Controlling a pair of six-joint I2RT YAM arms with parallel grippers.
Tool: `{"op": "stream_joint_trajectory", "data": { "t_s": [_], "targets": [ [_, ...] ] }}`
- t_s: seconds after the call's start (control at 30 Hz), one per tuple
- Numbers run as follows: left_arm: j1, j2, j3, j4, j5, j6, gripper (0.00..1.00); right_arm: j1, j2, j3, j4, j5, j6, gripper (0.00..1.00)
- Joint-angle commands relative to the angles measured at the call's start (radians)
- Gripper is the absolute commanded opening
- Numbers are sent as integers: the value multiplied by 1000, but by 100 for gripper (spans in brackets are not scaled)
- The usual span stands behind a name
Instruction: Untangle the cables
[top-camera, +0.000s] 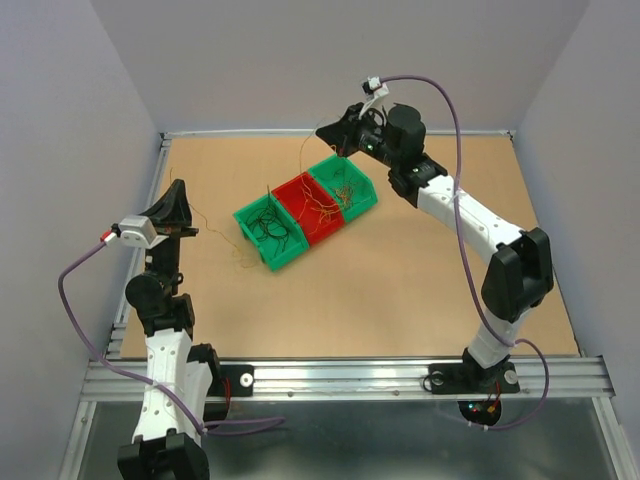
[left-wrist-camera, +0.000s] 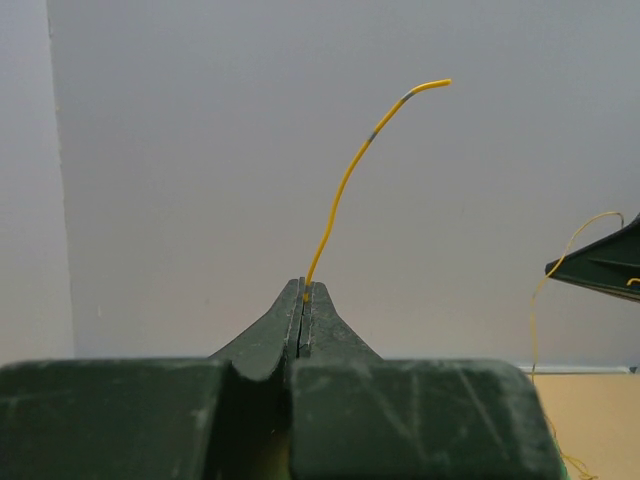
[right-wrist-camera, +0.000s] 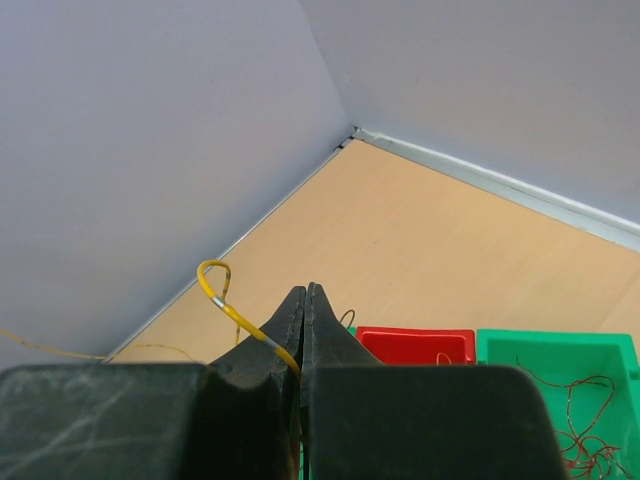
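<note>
My left gripper (top-camera: 178, 186) is raised at the table's left edge and points at the far wall. It is shut on one thin yellow cable (left-wrist-camera: 340, 190) that curves up out of its tips (left-wrist-camera: 304, 288). A fine yellow strand (top-camera: 222, 240) trails from there towards the bins. My right gripper (top-camera: 323, 131) hovers over the far end of the bins, shut on a yellow cable (right-wrist-camera: 222, 300) that loops out to the left of its fingertips (right-wrist-camera: 305, 291). A thin strand (top-camera: 304, 160) hangs from it. Dark cables (top-camera: 268, 226) lie in the near green bin and reddish-orange ones (top-camera: 345, 187) in the far green bin.
Three small bins stand in a diagonal row mid-table: a green bin (top-camera: 247, 219), a red bin (top-camera: 318, 228) holding a few strands, and a second green bin (top-camera: 366, 192). Grey walls enclose the table on the left, back and right. A metal rail (top-camera: 340, 378) runs along the near edge.
</note>
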Motion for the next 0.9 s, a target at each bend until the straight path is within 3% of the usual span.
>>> {"op": "stream_joint_trajectory", "data": {
  "t_s": [0.0, 0.57, 0.87],
  "targets": [
    [-4, -16, 17, 59, 15, -5, 1, 27, 65, 122, -8, -11, -3, 0],
    [-4, -8, 20, 56, 22, -5, 1, 138, 188, 276, -78, 67, -66, 1],
    [-4, -10, 21, 55, 22, -5, 2, 139, 211, 253, -87, 122, -101, 1]
  ]
}}
